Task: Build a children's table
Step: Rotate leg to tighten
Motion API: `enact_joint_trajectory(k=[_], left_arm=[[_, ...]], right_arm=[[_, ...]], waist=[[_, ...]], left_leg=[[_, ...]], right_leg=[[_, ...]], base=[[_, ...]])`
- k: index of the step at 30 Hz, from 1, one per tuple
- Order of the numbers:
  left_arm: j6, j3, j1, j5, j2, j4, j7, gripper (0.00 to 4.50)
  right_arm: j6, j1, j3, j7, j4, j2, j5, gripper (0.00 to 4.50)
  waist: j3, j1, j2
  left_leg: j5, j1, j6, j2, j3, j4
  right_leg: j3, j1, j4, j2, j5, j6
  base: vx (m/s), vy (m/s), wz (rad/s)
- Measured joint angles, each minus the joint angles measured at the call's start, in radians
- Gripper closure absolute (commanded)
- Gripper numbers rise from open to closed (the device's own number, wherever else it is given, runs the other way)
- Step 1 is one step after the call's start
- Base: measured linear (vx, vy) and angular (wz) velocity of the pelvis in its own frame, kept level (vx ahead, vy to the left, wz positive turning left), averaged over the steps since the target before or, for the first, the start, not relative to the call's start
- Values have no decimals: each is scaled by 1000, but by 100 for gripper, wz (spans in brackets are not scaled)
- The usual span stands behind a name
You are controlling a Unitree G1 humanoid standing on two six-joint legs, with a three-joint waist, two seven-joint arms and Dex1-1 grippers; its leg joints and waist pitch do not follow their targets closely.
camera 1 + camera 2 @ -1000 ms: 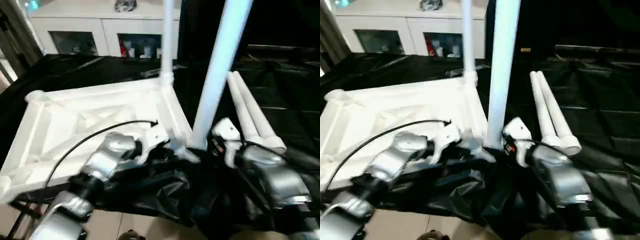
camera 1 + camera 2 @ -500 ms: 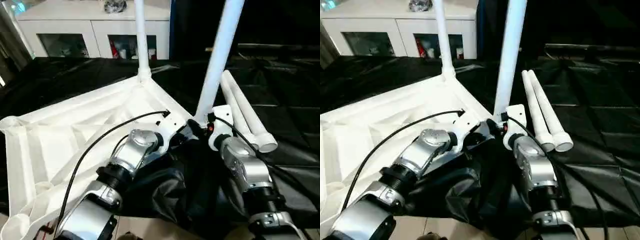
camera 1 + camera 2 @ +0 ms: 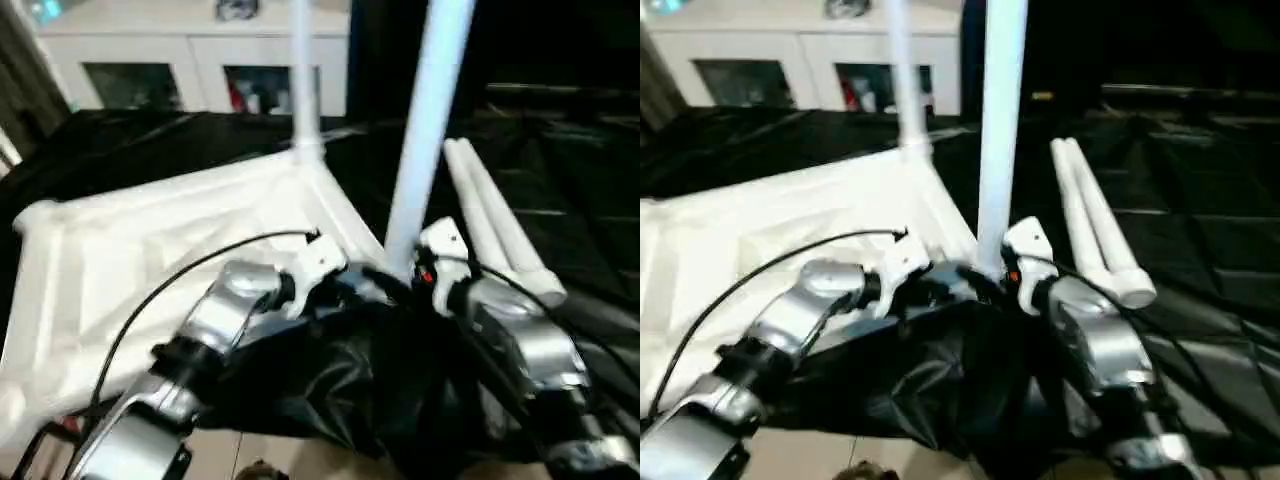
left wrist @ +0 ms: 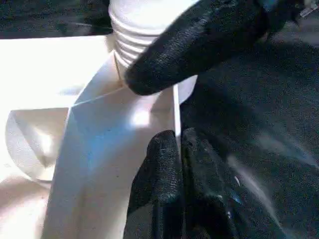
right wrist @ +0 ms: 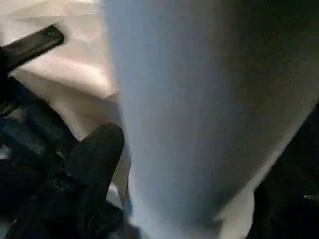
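Since half a second ago the near leg (image 3: 425,130) stands closer to upright in its corner socket; it leaned more before, though the head camera has shifted too, so part of that may be the view.

That leg rises just ahead of the right tool (image 3: 418,262), which reaches round its base; whether its fingers press the tube or stand off it I cannot tell. In the left wrist view one black finger of the right tool (image 4: 199,42) lies against the leg's ribbed foot. The left tool (image 4: 180,164) has its two fingers pressed together on the thin edge wall of the tabletop (image 3: 160,250), right beside the socket.

The tabletop lies underside up on the black-draped bench (image 3: 560,180), spreading away to the left of both tools. A far leg (image 3: 305,80) stands in the corner beyond them. Two loose legs (image 3: 495,220) lie side by side on the bench, just to the right of the right tool.

By my reading the task is about half done: two legs up, two waiting, and the near one perhaps not fully seated.
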Motion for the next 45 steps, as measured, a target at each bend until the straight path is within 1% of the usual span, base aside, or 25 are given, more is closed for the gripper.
enact_joint_trajectory(k=[1,3,7,11,12,14,15,16,17,19,20,24,26,28,31,32,33,34,36,38,41,42,43,44,45], left_arm=[[-1,-3,12,-9,16,-13,-30,450],[-2,-5,18,-16,36,-22,-61,450],[-2,-12,29,-16,54,-38,-91,450],[-1,-13,30,-18,59,-43,-102,450],[0,-14,30,-21,61,-44,-105,450],[1,-14,30,-23,64,-45,-112,450],[1,-14,30,-23,66,-45,-115,450],[1,-14,30,-23,67,-46,-117,450],[1,-14,30,-23,67,-46,-117,450],[1,-14,31,-23,67,-46,-119,450],[1,-14,32,-23,67,-47,-119,450],[2,-14,32,-23,62,-47,-114,450],[8,-12,33,-22,56,-44,-92,450],[26,-1,31,-17,37,-37,-40,450],[50,23,-3,2,-28,28,64,450],[56,30,-14,7,-45,47,95,450],[72,41,-41,18,-85,87,162,450],[86,53,-55,18,-113,113,207,450],[125,79,-86,16,-171,160,294,450],[140,93,-106,16,-207,189,353,450],[139,108,-138,16,-238,241,416,450],[138,109,-138,17,-242,241,420,450],[137,110,-139,17,-242,242,420,450],[133,110,-140,18,-241,245,418,450],[126,110,-142,20,-240,248,417,450]], right_arm=[[11,13,4,55,-28,-34,14,79],[21,24,6,104,-55,-62,33,79],[30,35,24,166,-81,-95,39,79],[31,35,24,178,-82,-95,42,79],[33,35,24,181,-84,-96,46,104],[37,35,24,181,-85,-98,51,104],[37,35,24,182,-85,-99,51,117],[37,35,26,184,-85,-99,51,117],[37,35,26,184,-85,-98,51,133],[37,35,26,183,-85,-98,50,149],[37,36,26,182,-85,-98,50,149],[37,42,24,169,-85,-85,49,173],[35,55,19,131,-85,-55,46,175],[36,59,-2,61,-76,-16,38,176],[33,51,-49,-90,-27,70,25,178],[33,41,-60,-139,-9,95,19,178],[33,19,-86,-231,24,149,2,178],[36,1,-99,-293,44,176,-8,178],[38,-34,-132,-415,90,232,-17,178],[36,-64,-155,-494,126,270,-24,178],[16,-121,-168,-574,200,306,-47,178],[10,-122,-168,-577,204,306,-47,143],[6,-122,-168,-577,206,307,-46,122],[5,-125,-174,-575,207,310,-44,122],[5,-127,-178,-574,209,315,-41,108]], waist=[[0,1,0],[0,1,0],[0,1,0],[0,0,-1],[0,0,-1],[0,0,-1],[0,1,-1],[0,2,-1],[0,2,-1],[0,2,-1],[0,2,-1],[0,1,-1],[-1,0,-2],[-1,-6,-2],[-2,-12,-4],[-2,-14,-4],[-2,-18,-4],[-2,-22,-4],[-2,-36,-4],[-2,-42,-3],[-2,-50,-3],[-2,-51,-4],[-3,-51,-3],[-3,-50,-4],[-3,-50,-3]], left_leg=[[0,0,0,0,0,0],[0,1,0,0,0,1],[0,2,0,1,0,3],[0,2,0,1,0,3],[0,2,0,1,0,3],[0,2,0,1,0,3],[0,2,0,1,0,2],[0,2,0,1,0,2],[0,2,0,1,0,2],[0,1,0,1,0,2],[0,2,0,1,0,2],[0,2,0,1,0,2],[0,2,0,1,0,2],[0,3,0,1,0,3],[0,5,0,1,0,5],[0,5,0,0,0,6],[0,6,0,0,0,7],[0,6,0,0,0,7],[0,6,0,0,0,7],[0,5,0,-1,0,7],[0,5,0,-1,0,7],[0,5,0,-1,0,7],[0,5,0,-1,0,6],[0,5,0,-1,0,5],[0,5,0,-1,0,5]], right_leg=[[0,0,0,0,0,0],[0,0,1,0,0,0],[0,2,1,0,0,1],[0,2,1,0,0,1],[0,2,1,0,0,1],[0,2,1,0,0,1],[0,2,1,0,0,1],[0,2,1,0,0,1],[0,2,1,0,0,1],[0,2,1,0,0,1],[0,2,1,0,0,1],[0,2,1,0,0,1],[0,2,1,0,0,1],[0,3,1,0,0,1],[0,6,0,0,0,1],[0,6,0,0,0,1],[0,7,0,0,0,1],[0,7,-1,-1,-1,1],[0,8,-4,-1,-1,1],[0,9,-6,-1,-1,1],[-1,9,-7,-1,-1,1],[0,9,-7,-1,-1,1],[0,10,-7,-1,0,1],[0,9,-7,-1,0,2],[0,9,-7,-1,0,2]], base=[[0,0,0],[0,0,0],[0,0,0],[0,0,0],[0,0,0],[0,0,0],[0,0,0],[0,0,0],[0,0,0],[0,0,0],[0,0,0],[0,0,0],[0,0,0],[0,0,0],[0,0,0],[0,0,0],[0,0,0],[0,0,0],[0,0,0],[0,0,0],[0,0,0],[0,0,0],[0,0,0],[0,0,0],[0,0,0]])
